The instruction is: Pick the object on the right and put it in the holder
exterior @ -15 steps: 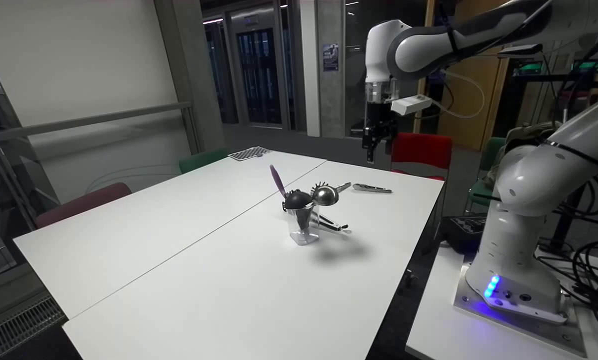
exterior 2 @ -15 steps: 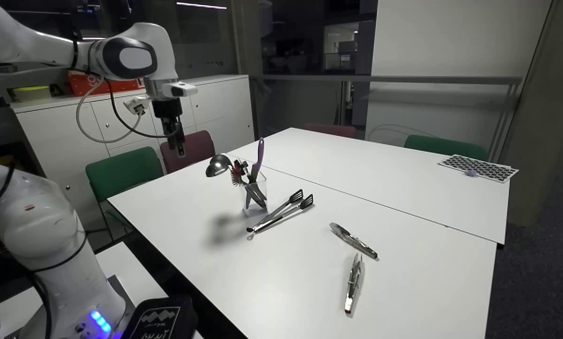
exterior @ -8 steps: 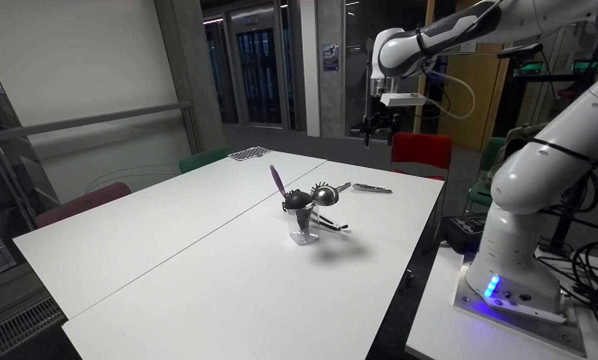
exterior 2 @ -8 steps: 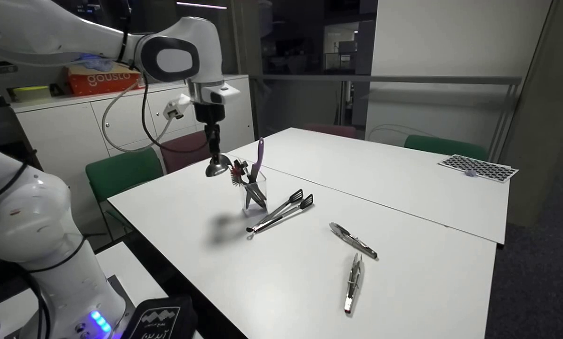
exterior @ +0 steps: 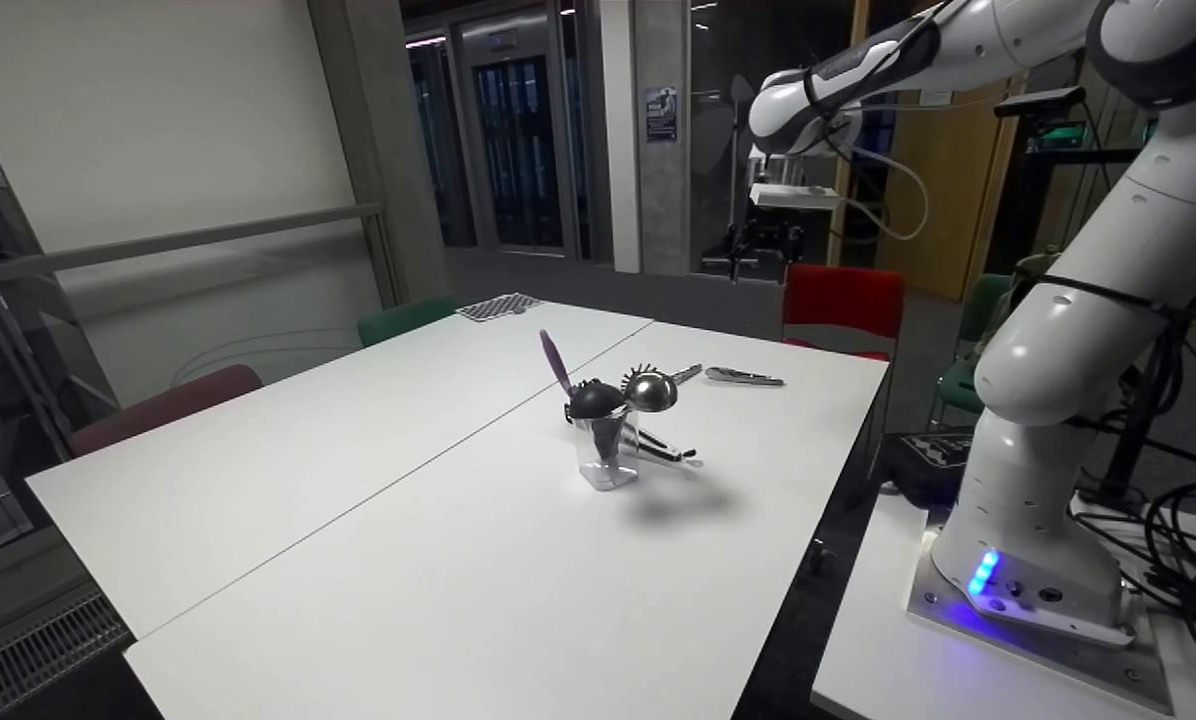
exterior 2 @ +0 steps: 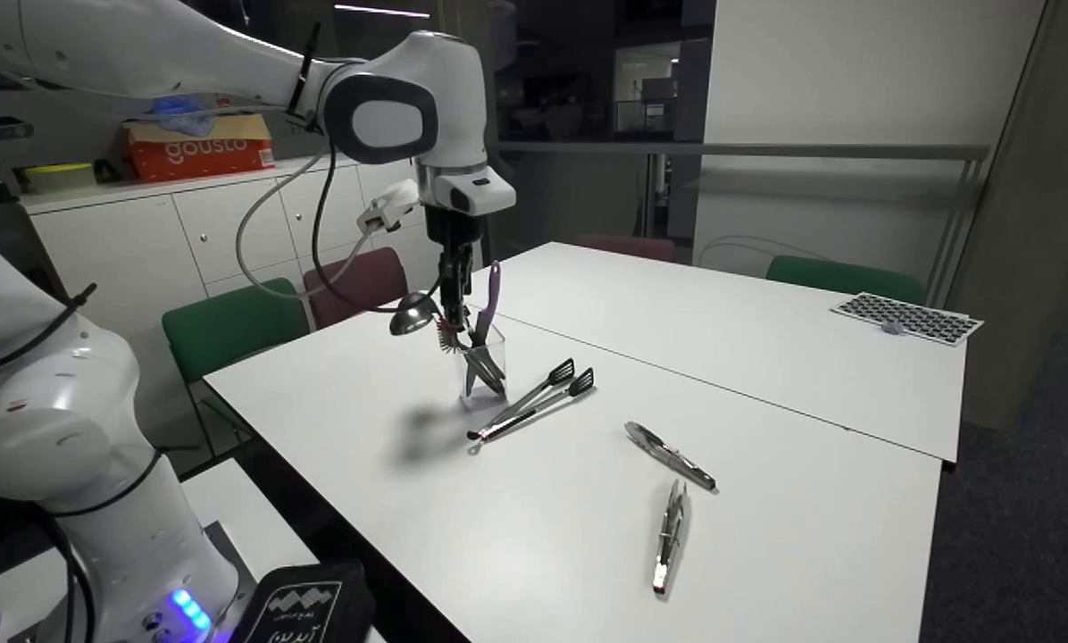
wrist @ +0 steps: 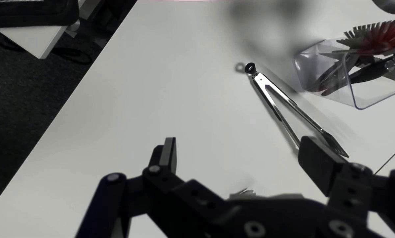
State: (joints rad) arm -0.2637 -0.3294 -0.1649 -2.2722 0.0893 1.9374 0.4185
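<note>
Two slim, short metal tongs lie on the table, and I cannot tell which is the object; the nearer one (exterior 2: 670, 540) and the farther one (exterior 2: 668, 455) are at the right in an exterior view. They also show there as thin strips (exterior: 743, 377) (exterior: 689, 373). In the wrist view one metal tip (wrist: 248, 192) peeks over the gripper's body. The holder, a transparent cup (exterior: 608, 475) (exterior 2: 482, 404) (wrist: 341, 96) with utensils leaning out, stands mid-table. My gripper (exterior: 761, 262) (exterior 2: 454, 314) (wrist: 237, 142) is open and empty, high above the table, apart from the tongs.
Long tongs with black slotted ends (exterior 2: 534, 409) (wrist: 291, 105) lie beside the holder. A ladle head (exterior: 650, 391) (exterior 2: 413, 313) and a purple handle (exterior: 555, 362) (exterior 2: 492, 295) stick out of it. A patterned board (exterior 2: 909, 319) lies at the far table edge.
My gripper has moved to the right in an exterior view, staying above the table and coming in front of the holder's utensils there. The holder and all tongs have not moved.
</note>
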